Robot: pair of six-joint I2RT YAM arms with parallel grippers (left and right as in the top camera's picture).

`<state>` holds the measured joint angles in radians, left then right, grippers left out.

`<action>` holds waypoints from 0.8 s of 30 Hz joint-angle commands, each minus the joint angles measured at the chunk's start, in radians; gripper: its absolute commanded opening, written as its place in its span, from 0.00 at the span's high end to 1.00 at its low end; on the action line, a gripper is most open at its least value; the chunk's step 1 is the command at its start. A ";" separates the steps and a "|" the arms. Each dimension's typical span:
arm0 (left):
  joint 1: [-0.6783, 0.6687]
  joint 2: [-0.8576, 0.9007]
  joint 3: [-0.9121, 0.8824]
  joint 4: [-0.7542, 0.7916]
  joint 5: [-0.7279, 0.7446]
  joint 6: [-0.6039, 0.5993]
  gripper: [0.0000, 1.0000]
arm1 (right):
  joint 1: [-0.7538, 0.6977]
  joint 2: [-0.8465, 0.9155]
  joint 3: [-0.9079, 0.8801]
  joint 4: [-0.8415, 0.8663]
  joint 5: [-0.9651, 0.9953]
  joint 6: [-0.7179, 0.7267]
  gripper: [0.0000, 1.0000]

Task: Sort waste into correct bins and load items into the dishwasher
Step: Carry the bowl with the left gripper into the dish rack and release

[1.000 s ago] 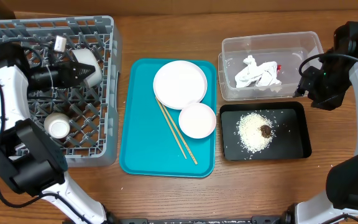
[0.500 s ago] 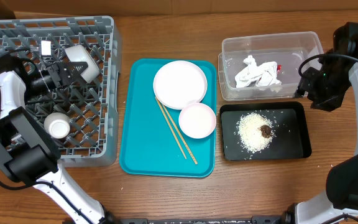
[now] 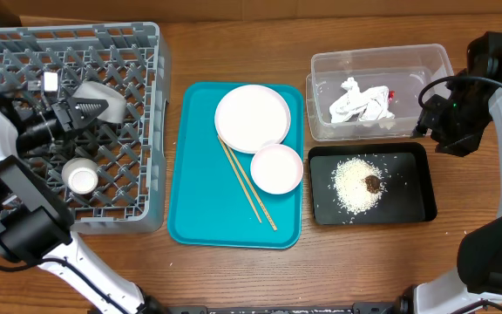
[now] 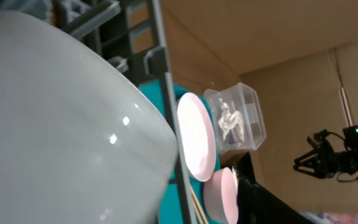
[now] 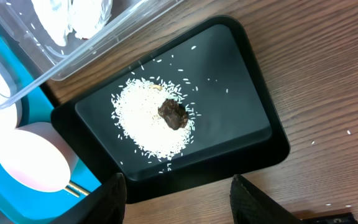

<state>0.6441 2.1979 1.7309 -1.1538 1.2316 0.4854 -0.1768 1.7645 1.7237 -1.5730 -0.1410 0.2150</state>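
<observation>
The grey bowl [image 3: 105, 94] lies tilted on its side in the dishwasher rack [image 3: 146, 131]. My left gripper [image 3: 97, 110] is open beside it. In the left wrist view the grey bowl [image 4: 55, 124] fills the left side, and one black finger [image 4: 272, 205] stands apart from it. The small white cup [image 3: 83, 178] sits in the rack's front. A white plate [image 3: 253, 118], the pink bowl [image 3: 276, 167] and chopsticks [image 3: 247, 183] lie on the teal tray [image 3: 199, 201]. My right gripper [image 5: 185, 202] is open and holds nothing, just off the black tray [image 5: 253, 134] of rice [image 5: 151, 118].
The clear tub [image 3: 434, 61] at the back right holds the crumpled napkin [image 3: 360, 103] and a bit of red wrapper [image 3: 391, 94]. The black tray [image 3: 412, 201] sits in front of it. My right arm [image 3: 456, 122] hangs over the table's right edge.
My left gripper has opened and drawn back to the left. The grey bowl, held a moment ago, now rests lower in the rack. The right arm has not moved.
</observation>
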 commanded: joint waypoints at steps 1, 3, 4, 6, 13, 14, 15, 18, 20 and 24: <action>0.026 0.012 0.019 -0.023 -0.048 -0.026 0.33 | -0.004 -0.036 -0.005 -0.001 0.006 0.000 0.44; 0.039 0.006 0.020 -0.037 -0.049 -0.024 0.28 | -0.004 -0.036 -0.005 -0.001 0.006 0.000 0.44; 0.046 0.000 0.020 -0.045 -0.048 -0.018 0.26 | -0.004 -0.036 -0.005 -0.001 0.006 0.000 0.44; 0.058 -0.016 0.021 -0.050 -0.049 -0.014 0.24 | -0.004 -0.036 -0.005 -0.001 0.006 0.000 0.44; 0.064 -0.154 0.021 -0.051 -0.057 -0.015 0.00 | -0.004 -0.037 -0.005 -0.009 0.006 0.000 0.44; 0.063 -0.177 0.021 -0.051 -0.057 -0.015 0.00 | -0.004 -0.036 -0.005 -0.010 0.006 0.000 0.44; 0.061 -0.206 0.021 -0.051 -0.057 -0.016 0.00 | -0.004 -0.036 -0.005 -0.012 0.006 0.000 0.44; 0.041 -0.290 0.021 -0.051 -0.060 -0.023 0.00 | -0.004 -0.036 -0.005 -0.018 0.006 0.000 0.44; 0.019 -0.342 0.021 -0.050 -0.086 -0.032 0.00 | -0.004 -0.036 -0.005 -0.026 0.006 0.000 0.44; -0.116 -0.457 0.021 -0.050 -0.307 -0.113 0.00 | -0.004 -0.036 -0.005 -0.064 0.045 -0.003 0.44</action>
<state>0.6250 1.8050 1.7355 -1.2045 1.0897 0.4389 -0.1768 1.7645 1.7214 -1.6218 -0.1387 0.2146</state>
